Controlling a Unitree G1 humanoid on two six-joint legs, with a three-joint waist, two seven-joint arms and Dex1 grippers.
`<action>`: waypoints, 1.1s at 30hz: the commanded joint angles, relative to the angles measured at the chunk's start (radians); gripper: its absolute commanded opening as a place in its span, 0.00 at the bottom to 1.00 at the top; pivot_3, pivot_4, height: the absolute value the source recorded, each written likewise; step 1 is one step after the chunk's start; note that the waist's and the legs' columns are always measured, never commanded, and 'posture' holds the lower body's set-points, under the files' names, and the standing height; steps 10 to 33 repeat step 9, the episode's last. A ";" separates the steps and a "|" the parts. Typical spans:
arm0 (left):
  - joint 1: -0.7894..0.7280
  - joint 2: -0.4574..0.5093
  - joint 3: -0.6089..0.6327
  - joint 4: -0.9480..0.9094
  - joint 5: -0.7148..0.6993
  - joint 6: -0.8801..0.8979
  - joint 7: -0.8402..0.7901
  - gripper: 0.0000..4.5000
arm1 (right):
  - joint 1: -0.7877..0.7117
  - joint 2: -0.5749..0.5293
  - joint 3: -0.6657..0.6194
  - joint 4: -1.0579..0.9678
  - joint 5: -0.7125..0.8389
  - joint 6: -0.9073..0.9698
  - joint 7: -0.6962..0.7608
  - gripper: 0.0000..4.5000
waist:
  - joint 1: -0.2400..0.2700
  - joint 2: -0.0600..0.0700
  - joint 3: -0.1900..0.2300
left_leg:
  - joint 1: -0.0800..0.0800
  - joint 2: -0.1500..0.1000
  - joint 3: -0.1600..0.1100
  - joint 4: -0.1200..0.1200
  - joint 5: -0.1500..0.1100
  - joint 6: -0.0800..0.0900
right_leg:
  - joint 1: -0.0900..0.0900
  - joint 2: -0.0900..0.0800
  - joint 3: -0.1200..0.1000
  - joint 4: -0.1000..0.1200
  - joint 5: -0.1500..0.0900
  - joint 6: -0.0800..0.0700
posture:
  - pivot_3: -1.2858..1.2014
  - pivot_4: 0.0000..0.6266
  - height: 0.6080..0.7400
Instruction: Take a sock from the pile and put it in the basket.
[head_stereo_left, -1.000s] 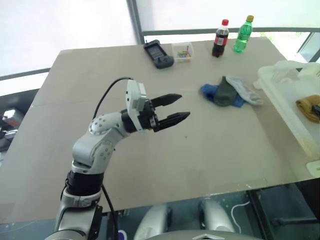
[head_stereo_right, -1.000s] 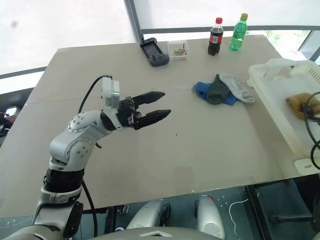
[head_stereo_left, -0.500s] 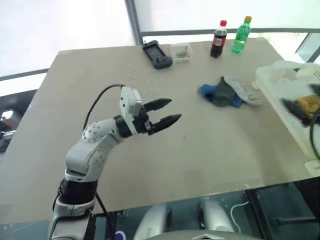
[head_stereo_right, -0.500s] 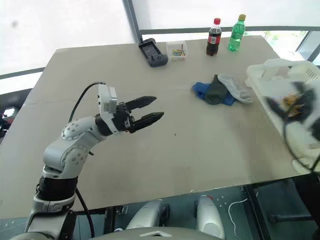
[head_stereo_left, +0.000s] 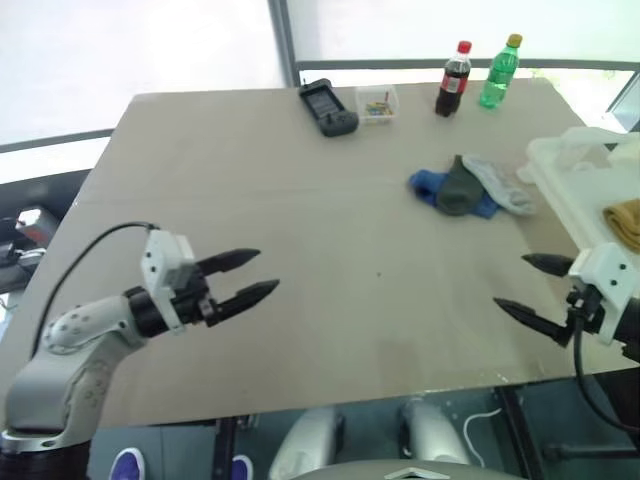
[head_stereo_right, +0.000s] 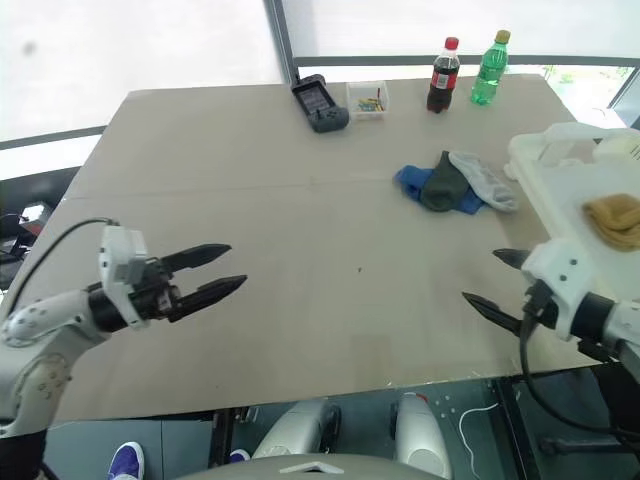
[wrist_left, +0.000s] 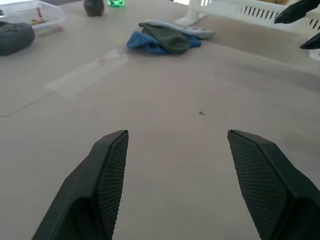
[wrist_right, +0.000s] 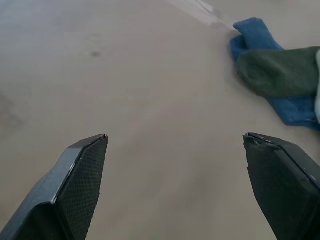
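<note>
The pile (head_stereo_left: 465, 188) of blue, dark green and light grey socks lies on the tan table, right of centre toward the back. The basket (head_stereo_left: 556, 168), a whitish plastic bin, stands at the table's right edge with a mustard sock (head_stereo_left: 625, 222) inside it. My left gripper (head_stereo_left: 265, 272) hovers open and empty over the front left of the table, pointing right. Open and empty too, my right gripper (head_stereo_left: 511, 282) hangs at the front right beside the basket, pointing left. Both are well short of the pile, which also shows ahead of each wrist (wrist_left: 167, 39) (wrist_right: 280, 75).
At the table's back edge stand a cola bottle (head_stereo_left: 452, 92), a green bottle (head_stereo_left: 498, 72), a small clear box (head_stereo_left: 378, 103) of coloured bits and a black device (head_stereo_left: 330, 108). Bare tabletop spans the space between my grippers. The table's front edge is close below them.
My left arm has drawn back to the left and lower, still open. My right gripper has swung out of the basket area to the front right of the table.
</note>
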 joint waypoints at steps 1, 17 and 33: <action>0.058 0.030 0.084 -0.056 -0.033 0.004 -0.029 0.75 | 0.031 -0.023 -0.095 0.024 0.009 -0.043 0.063 0.99 | -0.002 0.000 0.000 | 0.000 0.000 0.000 0.000 0.000 0.000 | 0.000 0.000 0.000 0.000 0.000 0.000 | 0.52 0.24 1.00; 0.118 0.035 0.140 -0.083 -0.063 0.024 -0.022 0.75 | 0.033 -0.043 -0.113 0.060 0.010 -0.066 0.113 0.99 | -0.002 0.000 0.000 | 0.001 0.001 0.001 0.000 0.000 0.000 | 0.000 0.000 0.001 0.000 0.000 0.000 | 0.52 0.24 1.00; 0.118 0.035 0.140 -0.083 -0.063 0.024 -0.022 0.75 | 0.033 -0.043 -0.113 0.060 0.010 -0.066 0.113 0.99 | -0.002 0.000 0.000 | 0.001 0.001 0.001 0.000 0.000 0.000 | 0.000 0.000 0.001 0.000 0.000 0.000 | 0.52 0.24 1.00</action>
